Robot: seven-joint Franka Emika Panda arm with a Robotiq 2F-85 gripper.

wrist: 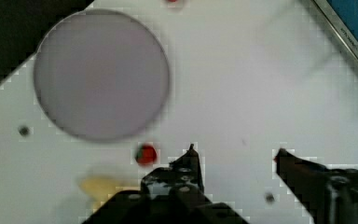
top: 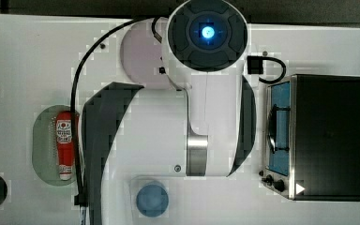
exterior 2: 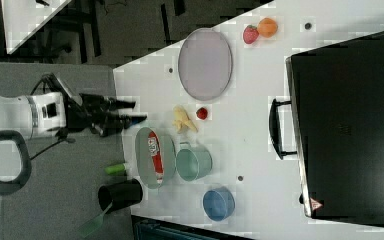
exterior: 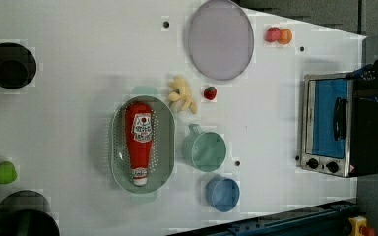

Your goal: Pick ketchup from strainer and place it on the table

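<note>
Black claw point(wrist: 235, 151), nearest the wrist view's lens, stands with its fingers well apart and holds nothing, high over the flat white table point(wrist: 242, 74), near a round matte grey plate point(wrist: 101, 74). From the left view, the slim red plastic ketchup bottle point(exterior: 138, 142) lies lengthwise in the perforated pale green oval strainer point(exterior: 163, 147), white cap toward the left view's bottom. From the right view, the claw point(exterior 2: 135, 112) hangs well apart from the bottle point(exterior 2: 155, 155); its cap end is hard to make out.

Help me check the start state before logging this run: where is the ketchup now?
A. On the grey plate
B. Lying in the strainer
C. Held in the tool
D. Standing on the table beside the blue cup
B: in the left view the ketchup lies lengthwise inside the strainer, and the wrist view shows the tool open with nothing between its fingers.
</note>
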